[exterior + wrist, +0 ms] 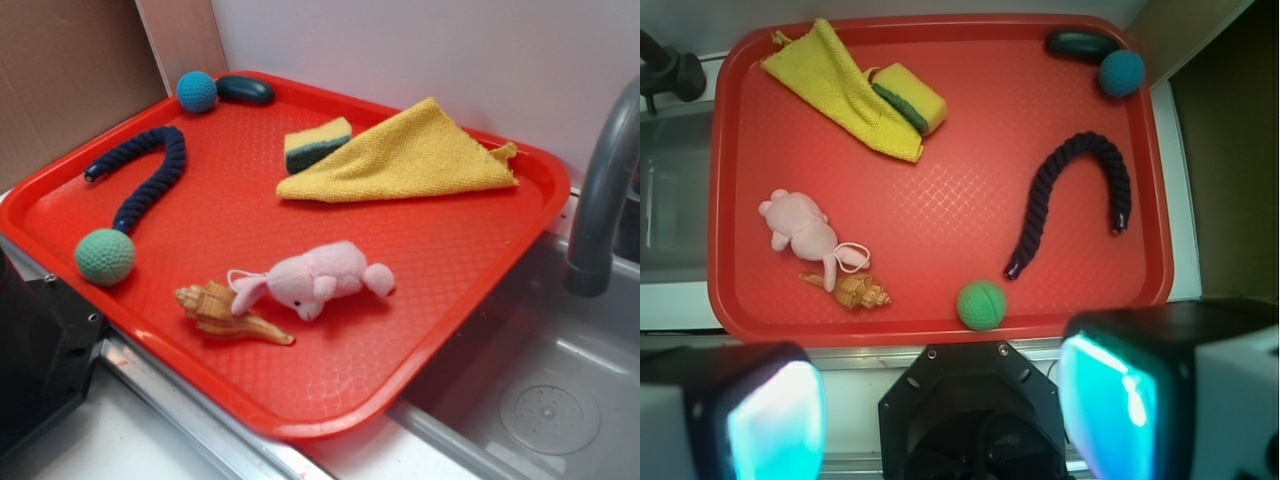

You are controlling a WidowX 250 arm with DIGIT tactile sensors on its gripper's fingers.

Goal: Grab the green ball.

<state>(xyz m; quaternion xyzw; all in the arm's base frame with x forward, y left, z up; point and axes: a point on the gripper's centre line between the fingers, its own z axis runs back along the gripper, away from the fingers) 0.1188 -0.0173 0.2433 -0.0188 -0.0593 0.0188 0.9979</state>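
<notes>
The green ball (105,256), a pale mint crocheted ball, lies on the red tray (200,215) near its front left edge, at the end of a dark blue rope. In the wrist view the ball (981,304) sits close to the tray's near rim (930,332). My gripper (950,420) is high above the tray. Its two fingers (775,425) stand wide apart with nothing between them. The gripper itself does not show in the exterior view.
A teal-blue ball (197,91) and a dark oblong object (245,90) lie at the tray's far corner. A navy rope (150,170), a sponge (317,143), a yellow cloth (410,155), a pink plush (315,280) and a shell (225,312) lie on the tray. A sink with faucet (600,190) is right.
</notes>
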